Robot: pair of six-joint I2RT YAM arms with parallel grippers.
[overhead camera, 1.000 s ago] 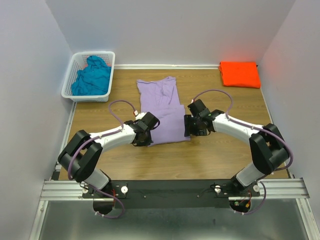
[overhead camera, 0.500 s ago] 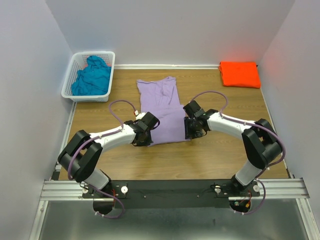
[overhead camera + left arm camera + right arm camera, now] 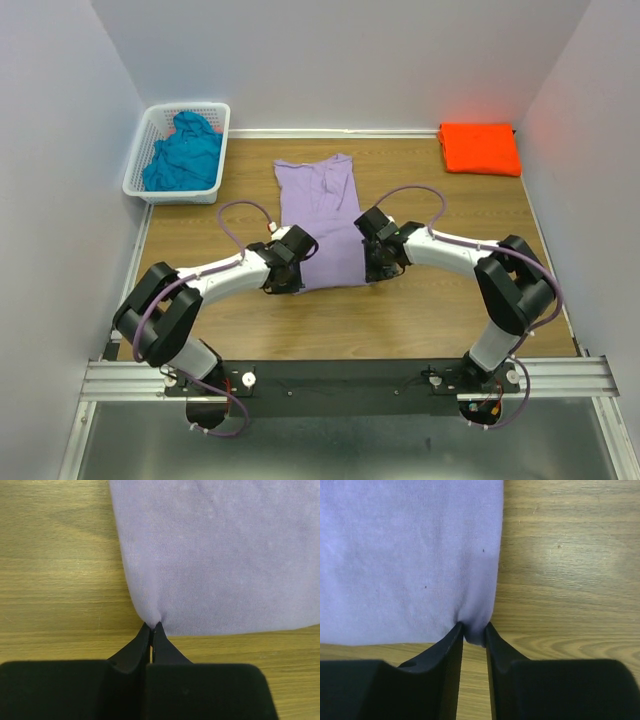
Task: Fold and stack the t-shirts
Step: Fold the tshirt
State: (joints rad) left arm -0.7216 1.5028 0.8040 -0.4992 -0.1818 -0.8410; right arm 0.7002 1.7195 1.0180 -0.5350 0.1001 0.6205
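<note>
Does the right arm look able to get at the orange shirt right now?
Likely not yet: the right gripper is closing on a near corner of the lavender shirt and must release first. Nothing else lies between it and the folded orange shirt.

Purple shirt [image 3: 215,555] is matt fine-knit cloth with a few dark specks; orange shirt [image 3: 480,148] and teal shirt [image 3: 185,155] look like the same soft matt cloth. Table [image 3: 440,310] is smooth wood grain with a low sheen, and the basket [image 3: 172,194] is white plastic lattice. Left gripper [image 3: 151,626] and right gripper [image 3: 474,630] have black matt plastic fingers; arm shells [image 3: 225,272] are white and slightly glossy, base rail [image 3: 110,378] is bare metal.
</note>
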